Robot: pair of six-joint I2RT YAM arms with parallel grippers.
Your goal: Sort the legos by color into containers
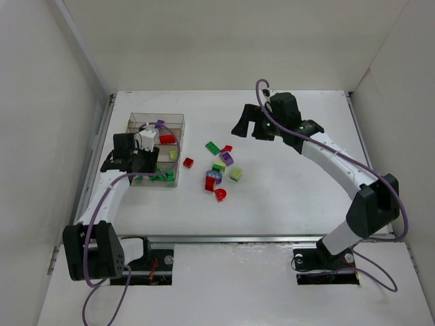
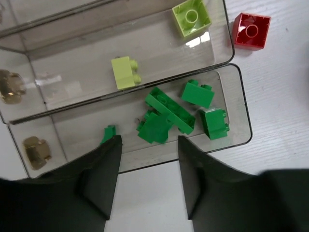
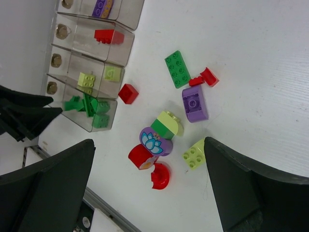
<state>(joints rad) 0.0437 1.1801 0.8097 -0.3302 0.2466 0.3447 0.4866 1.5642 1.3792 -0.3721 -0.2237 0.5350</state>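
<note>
Sorting roughly half done, at a guess.
Filed in the containers (image 1: 171,117): dark green legos (image 2: 169,108) in the nearest row, yellow-green pair (image 2: 126,72) next, then one red brick (image 3: 108,36) and a purple piece (image 3: 102,7) beyond. Left on the table (image 1: 299,197): a red cube (image 3: 128,93) just beside the box and a loose cluster (image 1: 221,170) nearby. Left hand (image 2: 149,145) parted over the green row, pinching nothing; right hand (image 1: 251,128) spread wide, empty, raised near the cluster.
</note>
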